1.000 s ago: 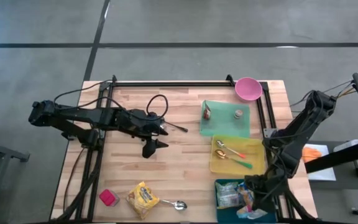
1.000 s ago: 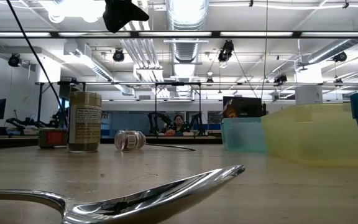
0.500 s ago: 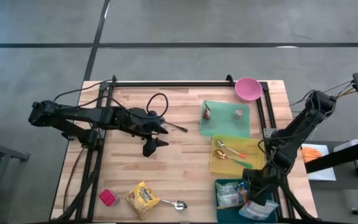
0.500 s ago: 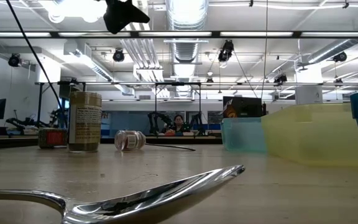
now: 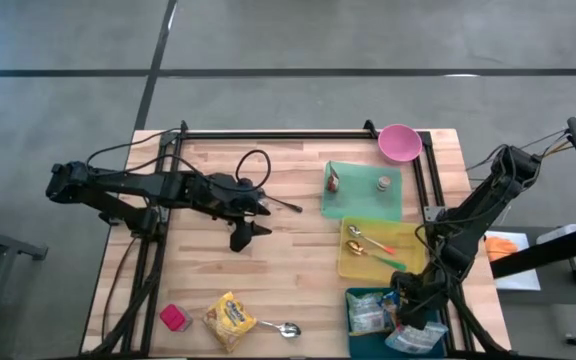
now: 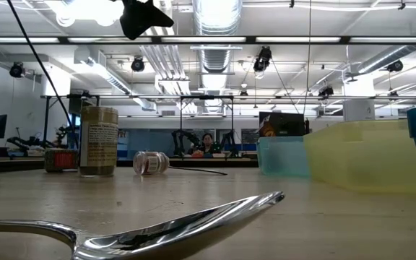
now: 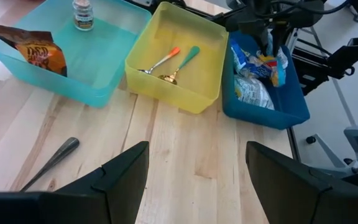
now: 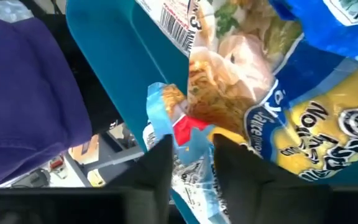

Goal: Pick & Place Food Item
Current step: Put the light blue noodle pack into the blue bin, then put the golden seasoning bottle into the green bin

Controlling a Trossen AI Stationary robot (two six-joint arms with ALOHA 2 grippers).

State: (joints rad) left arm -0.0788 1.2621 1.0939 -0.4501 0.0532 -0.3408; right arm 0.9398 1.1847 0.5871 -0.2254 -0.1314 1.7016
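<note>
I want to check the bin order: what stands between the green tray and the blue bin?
The yellow bin holding spoons stands between the green tray and the blue bin, seen in the high view.

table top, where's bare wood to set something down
Bare wood lies between the left hand and the green tray, and between the yellow packet and the yellow bin. The blue bin under the right hand is crowded.

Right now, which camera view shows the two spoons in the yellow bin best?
The left wrist view: the two spoons lie in plain sight in the yellow bin, orange and green handles clear. The high view shows them smaller. The low view shows only the bin's wall. The right wrist view misses them.
</note>
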